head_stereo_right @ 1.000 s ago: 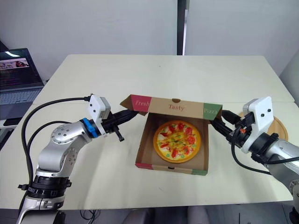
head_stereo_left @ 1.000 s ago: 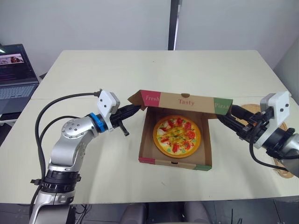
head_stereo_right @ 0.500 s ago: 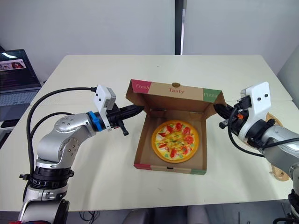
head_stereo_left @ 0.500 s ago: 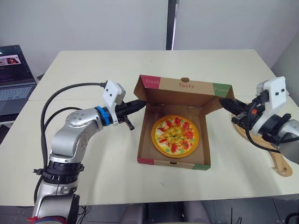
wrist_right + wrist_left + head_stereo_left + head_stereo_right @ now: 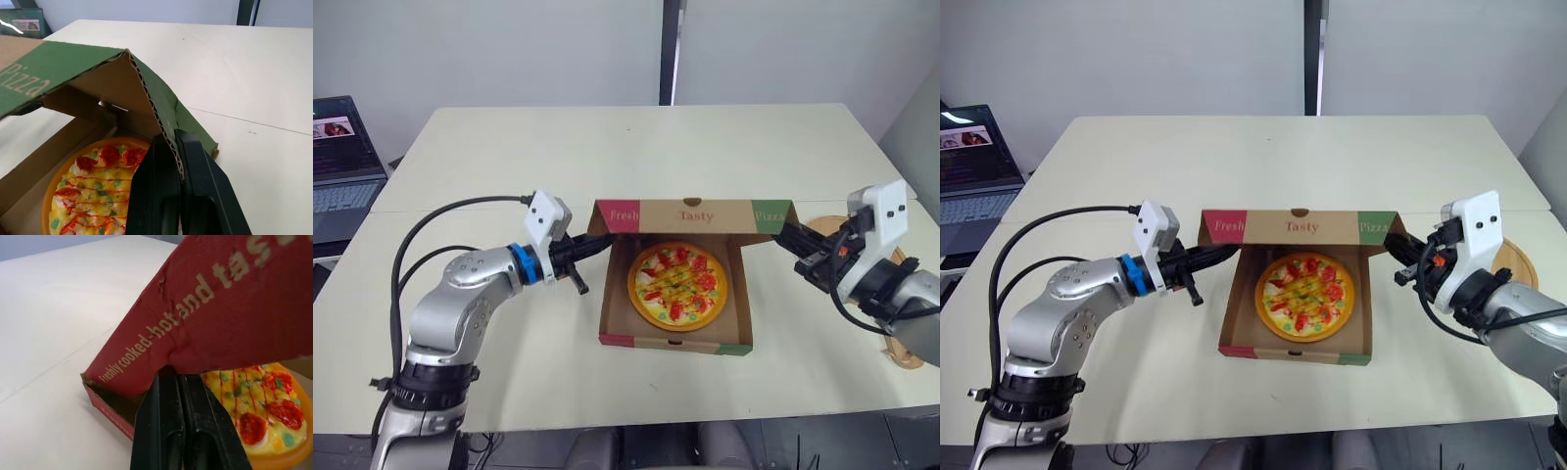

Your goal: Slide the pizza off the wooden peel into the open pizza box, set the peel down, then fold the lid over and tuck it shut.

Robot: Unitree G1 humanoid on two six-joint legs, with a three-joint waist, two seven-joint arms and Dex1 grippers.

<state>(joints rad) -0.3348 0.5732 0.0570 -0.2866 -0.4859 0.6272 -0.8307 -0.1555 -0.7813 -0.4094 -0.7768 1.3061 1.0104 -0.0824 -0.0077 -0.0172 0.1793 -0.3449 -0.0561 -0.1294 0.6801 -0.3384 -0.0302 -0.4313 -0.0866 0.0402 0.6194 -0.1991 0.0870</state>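
The pizza (image 5: pixel 678 285) lies inside the cardboard pizza box (image 5: pixel 675 343) at the table's middle. The lid (image 5: pixel 695 215) hangs tipped forward over the box's back half, with its "Fresh Tasty Pizza" front strip facing me. My left gripper (image 5: pixel 599 243) is shut on the lid's red side flap (image 5: pixel 220 318), fingers (image 5: pixel 166 401) pinching its lower edge. My right gripper (image 5: pixel 786 235) is shut on the green side flap (image 5: pixel 156 107) at the other corner. The wooden peel (image 5: pixel 1513 262) lies flat on the table at the right, partly hidden by my right arm.
An open laptop (image 5: pixel 342 147) sits on a separate surface at the far left. The pale table (image 5: pixel 636 147) extends behind the box, and its front edge runs close below the box.
Half a second ago the lid stood nearly upright. It has now tipped forward and down over the pizza, and both grippers came down with its side flaps still held.
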